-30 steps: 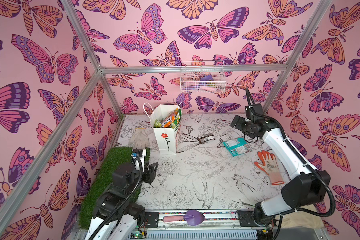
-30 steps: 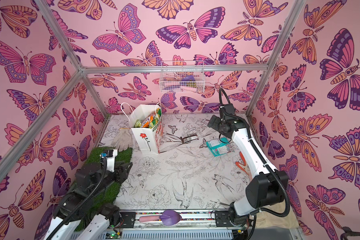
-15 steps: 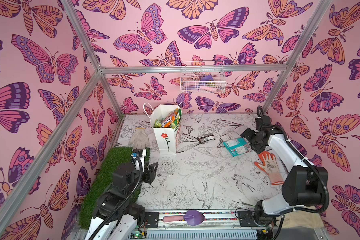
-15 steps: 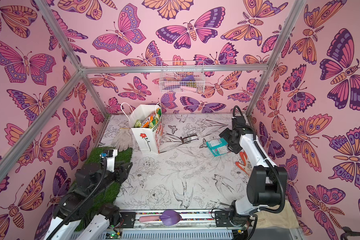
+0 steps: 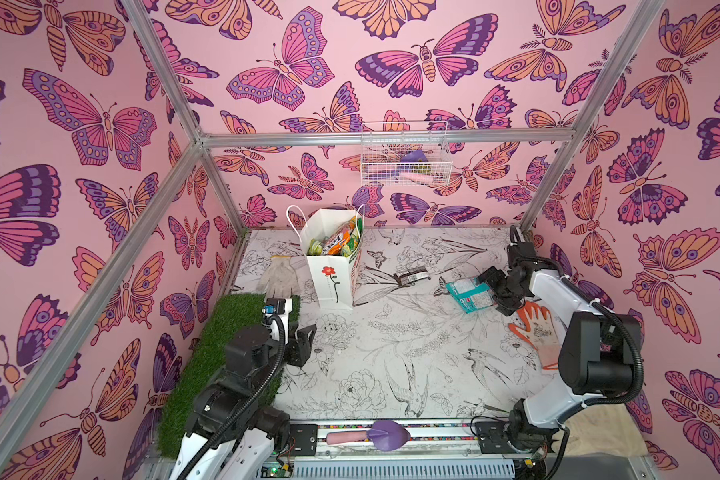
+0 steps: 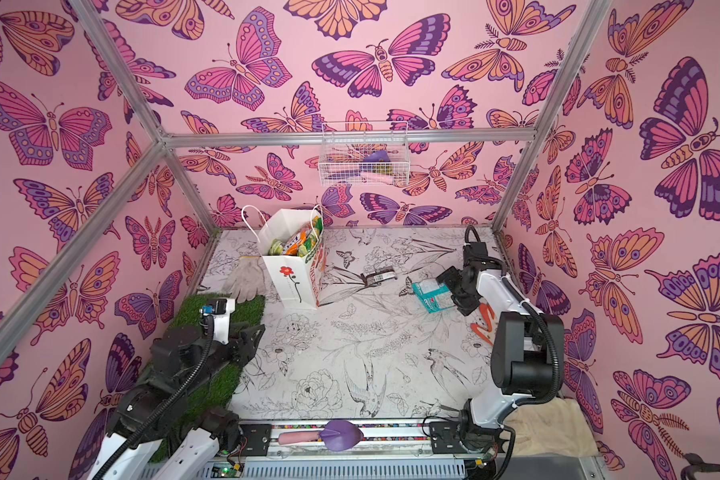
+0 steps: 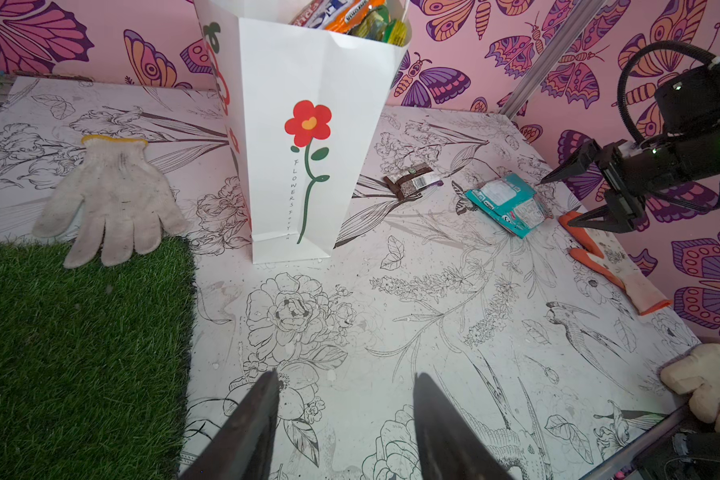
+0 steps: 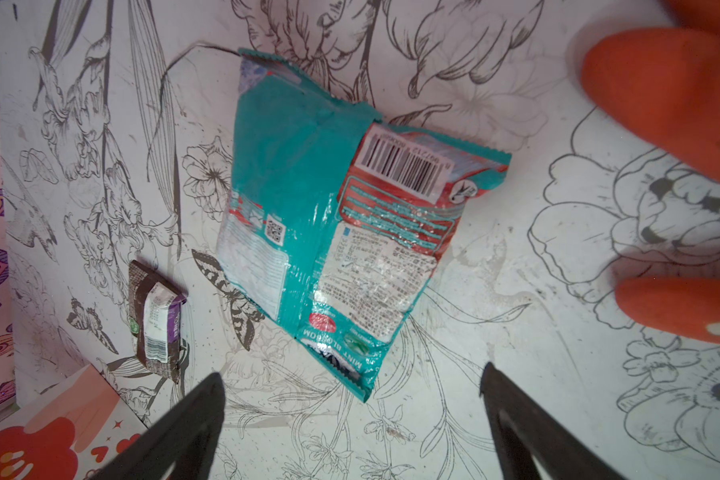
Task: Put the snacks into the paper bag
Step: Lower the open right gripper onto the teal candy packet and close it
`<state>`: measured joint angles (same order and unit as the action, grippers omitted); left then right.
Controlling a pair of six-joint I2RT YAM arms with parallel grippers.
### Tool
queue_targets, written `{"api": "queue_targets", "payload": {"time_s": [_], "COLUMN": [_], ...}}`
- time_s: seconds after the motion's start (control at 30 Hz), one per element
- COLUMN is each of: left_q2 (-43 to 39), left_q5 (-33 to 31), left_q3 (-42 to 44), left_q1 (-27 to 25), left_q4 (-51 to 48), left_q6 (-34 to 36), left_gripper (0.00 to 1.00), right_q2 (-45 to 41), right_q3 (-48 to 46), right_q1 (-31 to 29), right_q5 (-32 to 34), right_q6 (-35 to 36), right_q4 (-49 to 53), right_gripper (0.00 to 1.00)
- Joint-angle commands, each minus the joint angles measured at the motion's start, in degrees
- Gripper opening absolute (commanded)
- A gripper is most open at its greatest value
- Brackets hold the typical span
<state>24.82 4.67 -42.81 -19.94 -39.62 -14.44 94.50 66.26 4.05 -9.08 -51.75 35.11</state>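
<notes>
Teal crinkly plastic: in a top view the packet (image 5: 470, 294) lies flat just beside the right gripper (image 5: 490, 291), the nearer one. Left wrist view: those jaws gape wide, empty; the bag (image 7: 267, 124) stands well apart. Right wrist view: the packet's long axis slants away from them.

Orange glove (image 8: 661, 104): blurred, cut off by the frame edge. Bagged snacks (image 5: 333, 245): lower parts hidden by the paper bag (image 5: 323, 291) wall. Wire basket (image 5: 366, 170) contents: too small to identify.
</notes>
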Motion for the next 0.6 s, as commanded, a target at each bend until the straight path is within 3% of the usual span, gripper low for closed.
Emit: {"api": "queue_targets", "payload": {"time_s": [0.0, 0.57], "left_q2": [0.0, 0.1], "left_q5": [-0.5, -0.7], "left_q3": [0.5, 0.5], "left_q1": [-0.2, -0.3], "left_q4": [-1.5, -1.6], "left_q6": [-0.2, -0.4], "left_gripper": [0.54, 0.54], "right_q2": [1.0, 4.5], "right_q3": [-2.0, -7.3], "right_q1": [0.6, 1.9], "right_q5": [0.1, -6.4], "right_q6": [-1.3, -2.1], "right_q4": [-1.3, -10.5], "right_gripper": [0.96, 0.85]}}
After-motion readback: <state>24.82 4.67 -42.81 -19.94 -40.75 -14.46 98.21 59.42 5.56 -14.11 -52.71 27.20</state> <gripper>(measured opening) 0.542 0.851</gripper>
